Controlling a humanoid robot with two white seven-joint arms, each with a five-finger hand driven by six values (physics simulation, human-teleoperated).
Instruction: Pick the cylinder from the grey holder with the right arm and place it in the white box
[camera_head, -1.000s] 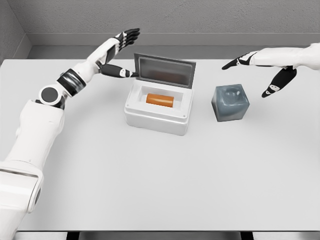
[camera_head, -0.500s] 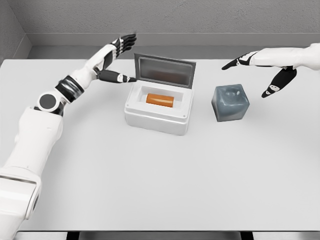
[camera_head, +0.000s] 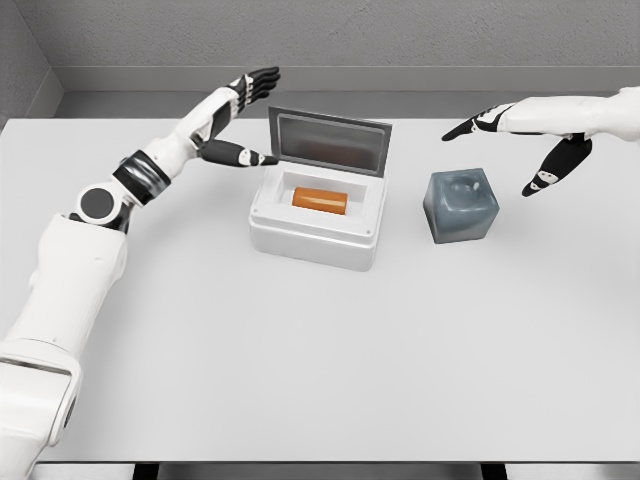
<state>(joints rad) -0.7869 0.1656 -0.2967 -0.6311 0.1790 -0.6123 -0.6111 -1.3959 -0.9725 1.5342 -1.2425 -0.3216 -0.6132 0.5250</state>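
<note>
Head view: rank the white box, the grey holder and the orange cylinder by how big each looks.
1. White box, lid up: clearly the largest.
2. Grey holder: a smaller cube to its right.
3. Orange cylinder: smallest, lying inside the box.
All three sit at similar depth, so the order looks reliable.

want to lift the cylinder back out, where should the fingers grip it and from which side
Grip the cylinder across its middle, coming straight down from above. It lies on its side in the white box, long axis left to right, so its curved flanks face the front and back walls. The raised lid blocks any approach from behind, and the walls rule out a sideways reach.
</note>
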